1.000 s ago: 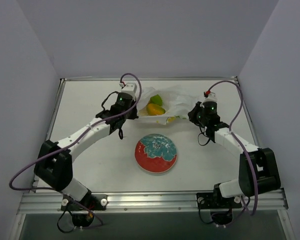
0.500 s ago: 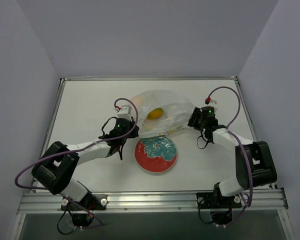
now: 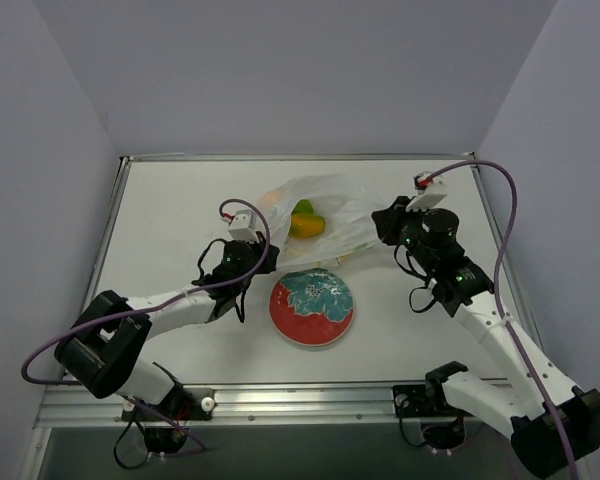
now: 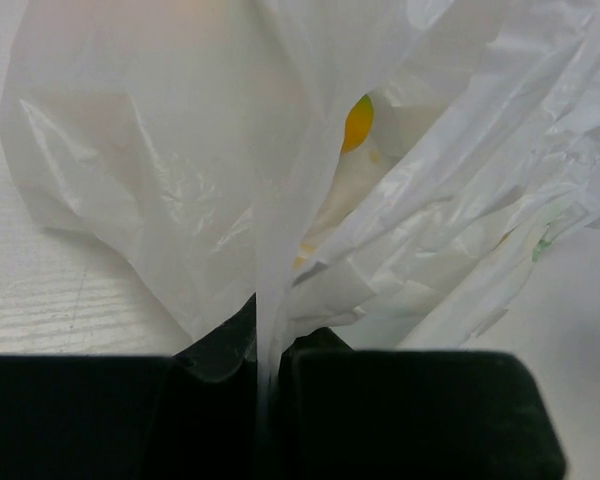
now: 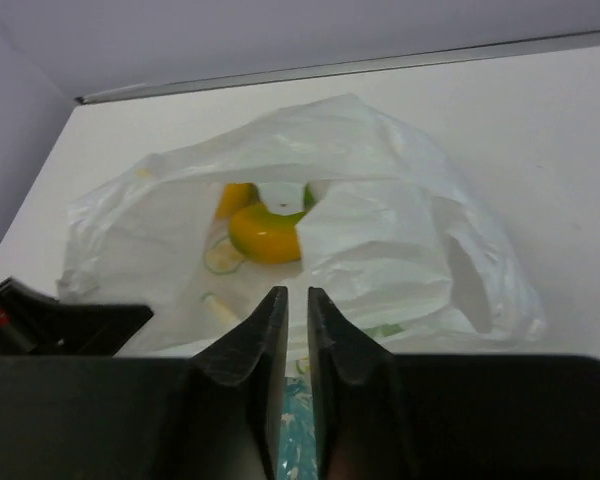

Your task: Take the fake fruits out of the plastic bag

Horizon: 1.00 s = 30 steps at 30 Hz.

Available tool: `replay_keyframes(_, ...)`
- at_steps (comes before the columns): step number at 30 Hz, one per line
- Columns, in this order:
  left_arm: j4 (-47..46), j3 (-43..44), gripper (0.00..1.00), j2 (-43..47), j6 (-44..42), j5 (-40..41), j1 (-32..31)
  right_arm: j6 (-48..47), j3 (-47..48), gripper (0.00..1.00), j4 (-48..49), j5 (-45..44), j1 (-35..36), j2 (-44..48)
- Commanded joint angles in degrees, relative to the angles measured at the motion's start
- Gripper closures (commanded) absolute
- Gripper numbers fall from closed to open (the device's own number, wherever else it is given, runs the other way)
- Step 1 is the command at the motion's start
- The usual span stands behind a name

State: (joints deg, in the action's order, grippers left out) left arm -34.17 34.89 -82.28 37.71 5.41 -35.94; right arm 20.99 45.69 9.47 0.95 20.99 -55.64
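The plastic bag [image 3: 330,212] lies crumpled at the back middle of the table, its mouth turned toward my right arm. Inside it show the fake fruits: a yellow-orange one [image 5: 265,232], an orange one [image 5: 235,197] and a green one [image 5: 309,195]. My left gripper [image 4: 265,345] is shut on a fold of the bag's near-left edge [image 4: 270,250]; in the top view the left gripper [image 3: 265,262] sits just left of the plate. My right gripper [image 5: 298,295] hovers raised at the bag's right side, jaws a narrow slit apart with nothing between them.
A red-and-teal floral plate [image 3: 312,307] sits just in front of the bag, between the two arms; a sliver of that plate [image 5: 298,440] shows through the right jaws. A raised rim [image 3: 300,157] and grey walls bound the table at the back and sides.
The left gripper has dragged its edge of the bag toward the near side. The right gripper let go of the bag, lifted and drew back, and its jaws have narrowed again.
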Motion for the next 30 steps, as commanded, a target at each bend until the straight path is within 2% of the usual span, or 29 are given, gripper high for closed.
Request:
replay_keyframes(1,-3.97,0.96,0.98,0.80,-0.71,0.13,-0.18,-5.59,2.56,0.93,-1.13,12.81,3.69,-4.64)
replay_keyframes(3,-4.06,1.23,0.98,1.50,-0.98,-0.05,-0.18,-8.93,5.27,0.95,-1.13,13.03,9.48,-10.50)
replay_keyframes(4,-4.06,1.32,0.98,1.60,-0.98,-0.14,-0.27,-13.39,6.24,0.96,0.09,11.54,11.42,-12.46)
replay_keyframes(6,-3.18,2.10,0.98,1.86,-1.15,-0.05,-0.18,-16.58,8.79,0.97,1.16,10.13,14.32,-18.24)
replay_keyframes(12,-0.37,4.21,0.98,1.51,-0.27,0.92,0.00,-26.34,17.38,0.93,6.08,8.81,13.37,-33.79)
replay_keyframes(17,-1.07,3.43,0.98,1.42,-1.32,-0.49,0.35,-30.04,23.91,0.76,5.91,9.24,11.97,-43.04)
replay_keyframes(18,-0.98,3.51,0.98,1.25,-1.41,-0.57,0.52,-31.26,24.79,0.66,5.91,10.20,11.88,-43.85)
replay_keyframes(19,-0.98,3.60,0.98,1.16,-1.50,-1.10,0.70,-31.97,26.19,0.62,5.99,10.82,11.62,-44.81)
replay_keyframes(24,0.69,4.13,0.98,1.68,-2.56,-0.84,1.14,-36.10,30.41,0.47,3.89,13.01,9.86,-51.23)
replay_keyframes(28,0.95,4.39,0.98,1.86,-2.73,-0.84,1.49,-36.99,33.57,0.35,3.44,20.56,7.14,-55.01)
replay_keyframes(30,0.51,4.31,0.98,1.77,-2.65,-1.10,1.58,-37.34,34.63,0.29,3.10,21.11,6.69,-57.21)
